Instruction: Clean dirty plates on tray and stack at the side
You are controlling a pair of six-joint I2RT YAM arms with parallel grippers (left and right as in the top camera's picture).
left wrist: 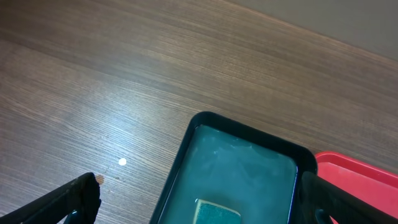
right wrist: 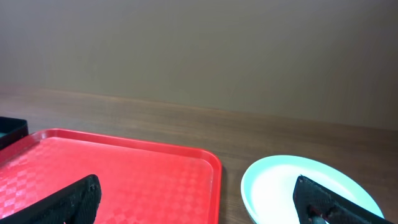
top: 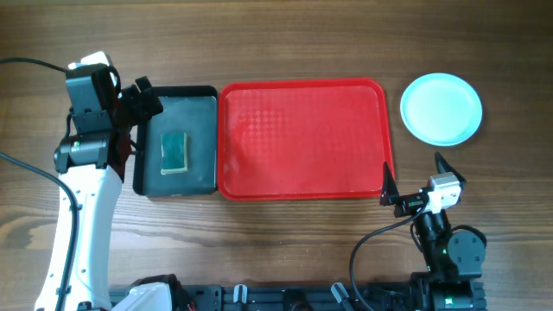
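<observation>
The red tray (top: 302, 138) lies mid-table with nothing on it; it also shows in the right wrist view (right wrist: 118, 174) and at the edge of the left wrist view (left wrist: 367, 171). A pale aqua plate (top: 441, 108) rests on the wood to the tray's right, at its far corner, and shows in the right wrist view (right wrist: 298, 186); whether other plates lie under it I cannot tell. My right gripper (top: 415, 183) is open and empty at the tray's near right corner. My left gripper (top: 138, 95) is open and empty over the black basin's left side.
A black basin (top: 177, 138) with a green sponge (top: 175, 153) in it stands against the tray's left edge; both show in the left wrist view, the basin (left wrist: 186, 143) and the sponge (left wrist: 214, 213). Bare wood lies beyond.
</observation>
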